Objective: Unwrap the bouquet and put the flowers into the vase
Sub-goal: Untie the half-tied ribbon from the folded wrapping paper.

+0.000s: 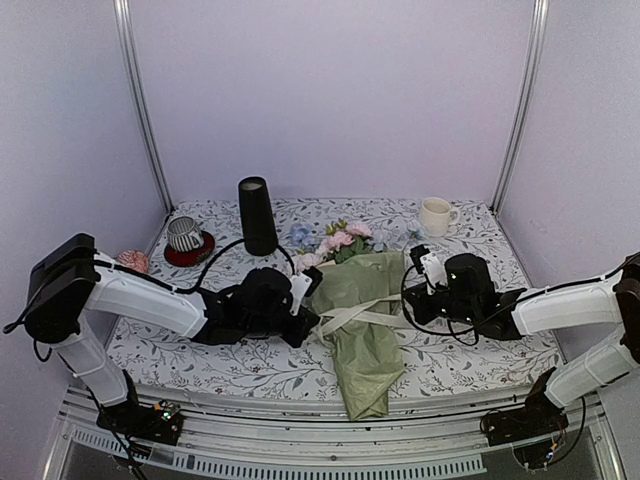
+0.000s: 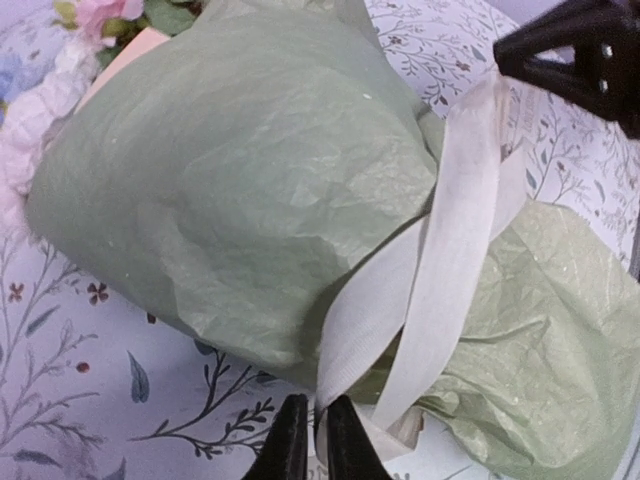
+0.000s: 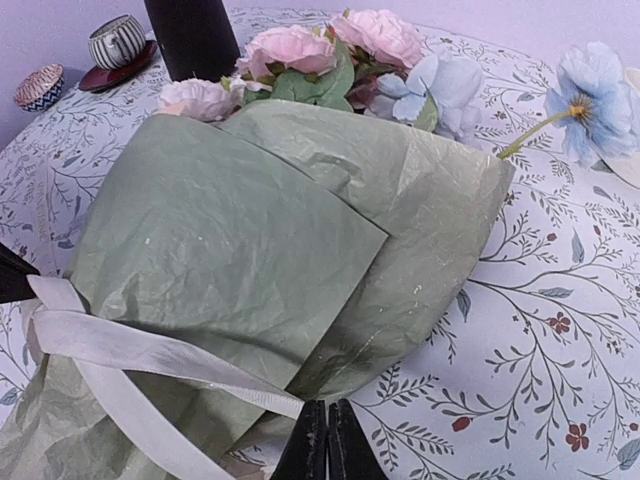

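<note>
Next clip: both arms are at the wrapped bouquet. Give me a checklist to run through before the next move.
1. Left fingers closed on a strand of the ribbon: ok.
2. Right fingers closed on the other strand: ok, it runs right into them.
3. Ribbon off the sage-green paper: not ok, it crosses the wrap.
4. Knot undone: cannot tell, no view shows it clearly.
5. Flowers free of the paper: not ok, only the blooms stick out.
6. Vase upright behind the bouquet: ok.
</note>
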